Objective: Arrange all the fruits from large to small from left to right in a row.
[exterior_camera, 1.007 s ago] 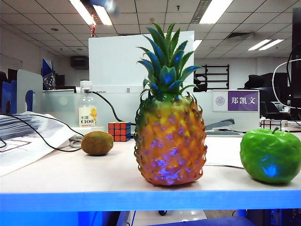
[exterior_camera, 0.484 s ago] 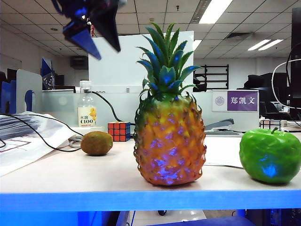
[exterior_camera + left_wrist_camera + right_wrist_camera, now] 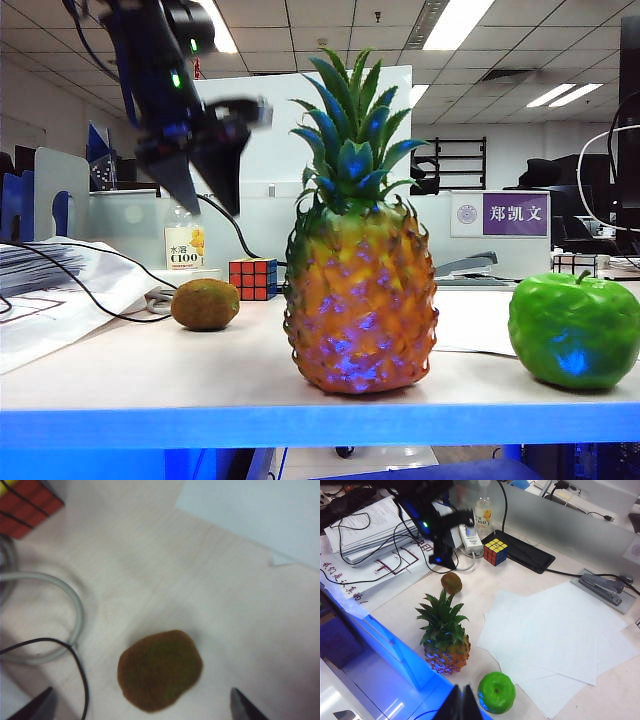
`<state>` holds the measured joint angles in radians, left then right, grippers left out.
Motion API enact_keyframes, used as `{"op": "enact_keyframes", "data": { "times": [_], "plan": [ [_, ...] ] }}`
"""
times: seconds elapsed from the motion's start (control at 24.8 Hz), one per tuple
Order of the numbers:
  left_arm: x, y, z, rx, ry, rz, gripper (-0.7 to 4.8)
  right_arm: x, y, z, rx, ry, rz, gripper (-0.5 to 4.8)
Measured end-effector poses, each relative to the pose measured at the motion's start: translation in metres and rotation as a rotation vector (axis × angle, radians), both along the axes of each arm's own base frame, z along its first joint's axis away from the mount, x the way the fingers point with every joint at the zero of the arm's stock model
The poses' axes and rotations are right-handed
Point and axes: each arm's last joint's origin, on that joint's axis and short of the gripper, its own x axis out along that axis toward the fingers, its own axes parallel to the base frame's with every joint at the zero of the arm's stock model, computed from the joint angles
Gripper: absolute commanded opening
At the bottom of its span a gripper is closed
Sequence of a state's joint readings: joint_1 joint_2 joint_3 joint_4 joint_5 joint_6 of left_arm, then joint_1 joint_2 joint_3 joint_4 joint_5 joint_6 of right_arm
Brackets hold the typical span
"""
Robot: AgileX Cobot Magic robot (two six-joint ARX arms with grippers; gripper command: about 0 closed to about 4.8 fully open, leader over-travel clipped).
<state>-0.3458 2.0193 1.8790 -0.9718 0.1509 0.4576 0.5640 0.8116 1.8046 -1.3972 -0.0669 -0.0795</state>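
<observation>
The spread left end effector (image 3: pixel 205 180) hangs above the kiwi (image 3: pixel 205 304), left of frame; the right end effector (image 3: pixel 461 703), pressed together, hovers by the apple (image 3: pixel 496 692).

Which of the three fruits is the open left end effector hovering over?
The kiwi: it lies on the table below the left end effector, between its spread fingertips. The pineapple and apple stand further right.

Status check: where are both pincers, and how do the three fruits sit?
Left pincer open above brown fuzzy kiwi. Right pincer shut, high over glossy green apple. Row reads kiwi, orange-yellow pineapple, apple. Black cable beside kiwi.
</observation>
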Motion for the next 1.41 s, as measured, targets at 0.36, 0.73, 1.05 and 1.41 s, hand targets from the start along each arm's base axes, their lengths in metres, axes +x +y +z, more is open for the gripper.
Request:
{"op": "enact_keyframes", "data": {
  "times": [0.36, 0.73, 1.05, 1.41],
  "plan": [
    [0.011, -0.002, -0.041, 0.114, 0.109, 0.027, 4.79, 0.0, 0.0, 0.0, -0.004, -0.002, -0.01, 0.18],
    [0.009, -0.003, -0.047, 0.051, 0.177, 0.018, 4.79, 0.0, -0.001, 0.0, -0.007, -0.004, -0.019, 0.18],
    [0.012, -0.005, -0.068, 0.075, 0.259, 0.043, 4.79, -0.002, -0.002, 0.001, -0.001, -0.013, -0.019, 0.18],
    [0.016, -0.007, -0.07, 0.019, 0.236, 0.03, 4.79, -0.002, -0.003, 0.001, -0.009, -0.019, -0.042, 0.17]
  ]
}}
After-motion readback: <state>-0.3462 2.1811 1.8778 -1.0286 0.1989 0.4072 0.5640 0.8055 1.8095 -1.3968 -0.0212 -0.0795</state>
